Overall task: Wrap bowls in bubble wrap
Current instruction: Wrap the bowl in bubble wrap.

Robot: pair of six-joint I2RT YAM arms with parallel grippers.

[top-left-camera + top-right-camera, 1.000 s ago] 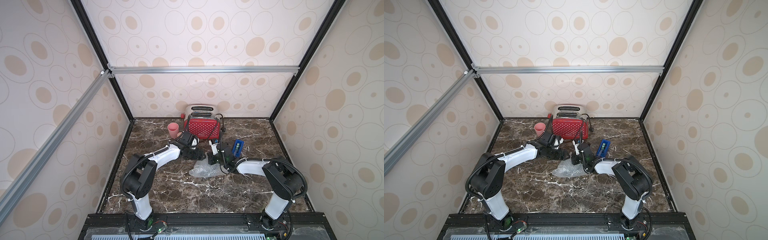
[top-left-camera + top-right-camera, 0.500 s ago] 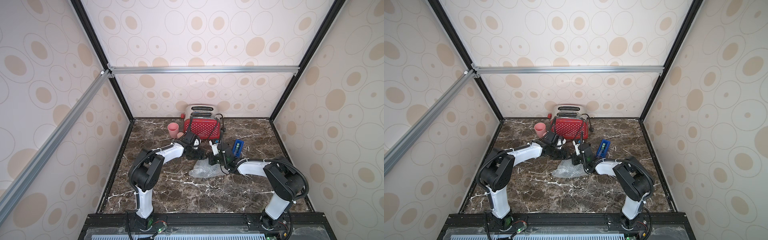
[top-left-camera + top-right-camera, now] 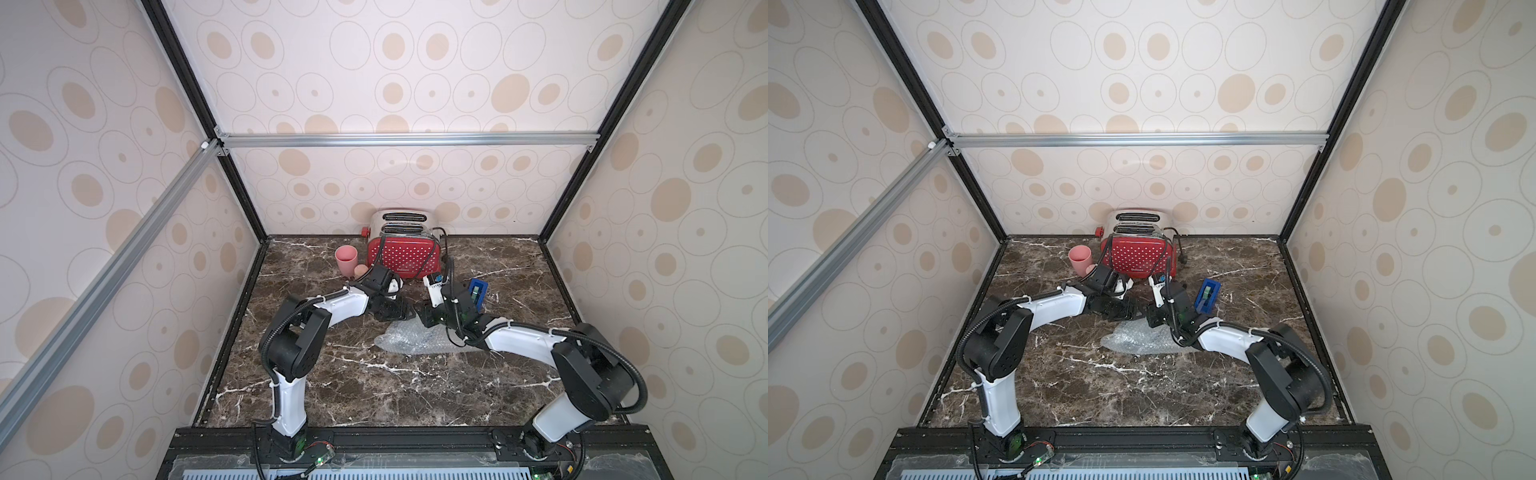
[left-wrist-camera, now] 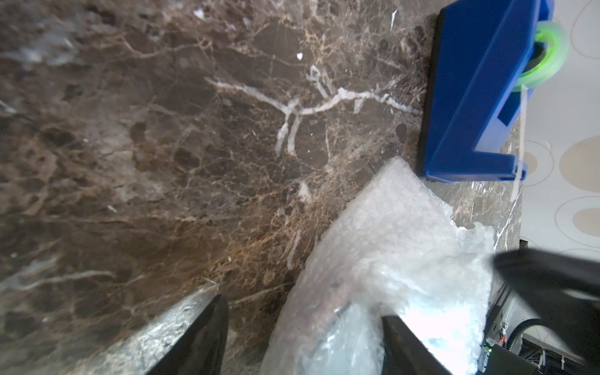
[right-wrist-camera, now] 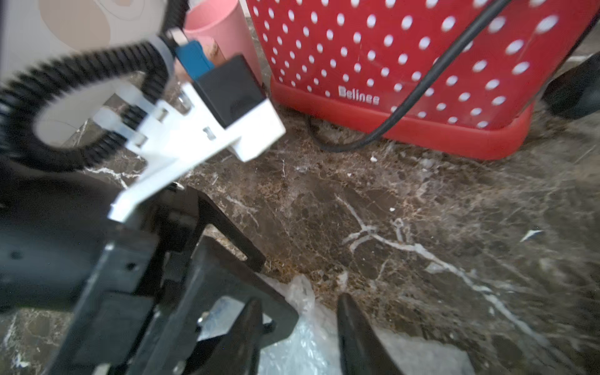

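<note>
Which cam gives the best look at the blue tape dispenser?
Left wrist. The blue tape dispenser is close and large there, with its green roll visible, though the frame edge crops it. In both top views it is small and partly hidden by the right arm, with little detail. The right wrist view does not show it.

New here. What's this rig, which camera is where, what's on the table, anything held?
Two white-and-black robot arms with two-finger grippers work on a brown marble table. The two wide pictures come from one stereo camera overhead; the two close ones from cameras on each wrist. On the table: a crumpled clear bubble wrap sheet, a red white-dotted toaster, a pink plastic cup, a blue tape dispenser. The left gripper and right gripper are at the wrap, jaws apart, holding nothing. No bowl shows; the wrap may hide it.
</note>
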